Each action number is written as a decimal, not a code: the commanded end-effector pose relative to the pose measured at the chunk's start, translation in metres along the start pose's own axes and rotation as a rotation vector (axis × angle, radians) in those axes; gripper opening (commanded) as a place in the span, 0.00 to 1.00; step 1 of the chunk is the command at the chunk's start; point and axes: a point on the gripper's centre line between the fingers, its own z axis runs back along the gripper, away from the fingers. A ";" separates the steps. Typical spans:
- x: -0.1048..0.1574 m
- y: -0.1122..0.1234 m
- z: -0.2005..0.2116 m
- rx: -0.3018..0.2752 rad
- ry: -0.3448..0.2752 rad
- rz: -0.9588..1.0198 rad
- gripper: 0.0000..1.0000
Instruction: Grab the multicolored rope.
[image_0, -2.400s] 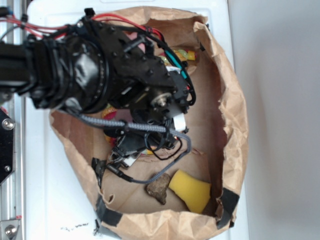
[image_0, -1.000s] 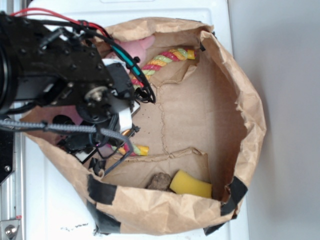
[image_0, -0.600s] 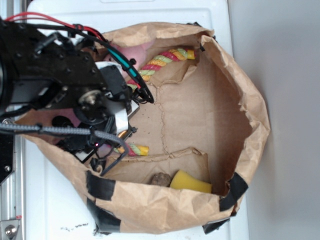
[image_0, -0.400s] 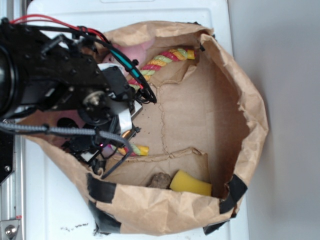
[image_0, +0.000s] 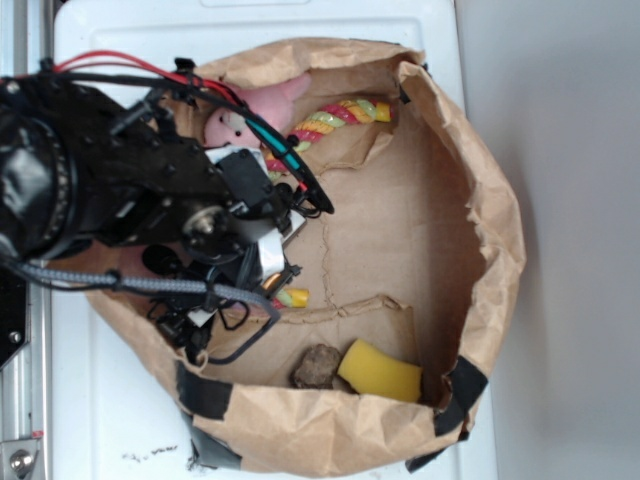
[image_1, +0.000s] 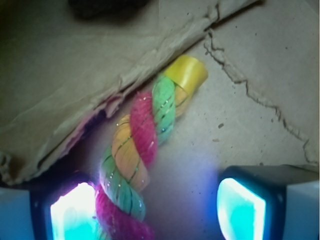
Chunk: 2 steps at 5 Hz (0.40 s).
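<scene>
Though the exterior view buries them under the arm's black body, the wrist view shows the fingers (image_1: 72, 220) plainly: two glowing pads at the bottom edge, spread wide with the rope and bare brown paper between them. They grip nothing. The multicolored rope (image_1: 142, 145) runs up from the bottom of that view right beside the left-hand pad, partly overlapping it; whether strand and pad actually touch I cannot tell. The other pad stands well clear of the rope.

The rope's yellow-capped end lies against a torn fold of the paper bag (image_0: 470, 240), pointing toward the bag's floor. In the exterior view only two stretches of the rope (image_0: 335, 117) show — one near the top wall of the bag, next to the pink plush bunny (image_0: 250, 112), and the short capped tip (image_0: 293, 297) poking out below the gripper (image_0: 265, 275). The middle of it is hidden under the arm.

The bunny is half covered by cables, so only its face and an ear are clear. At the bag's lower end a brown lump (image_0: 318, 368) sits touching a yellow sponge (image_0: 378, 371). The bag rests on a white table (image_0: 110, 400).
</scene>
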 end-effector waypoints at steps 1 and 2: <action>-0.005 -0.008 -0.010 -0.003 0.017 -0.021 0.00; -0.006 -0.006 -0.003 -0.008 0.021 -0.024 0.00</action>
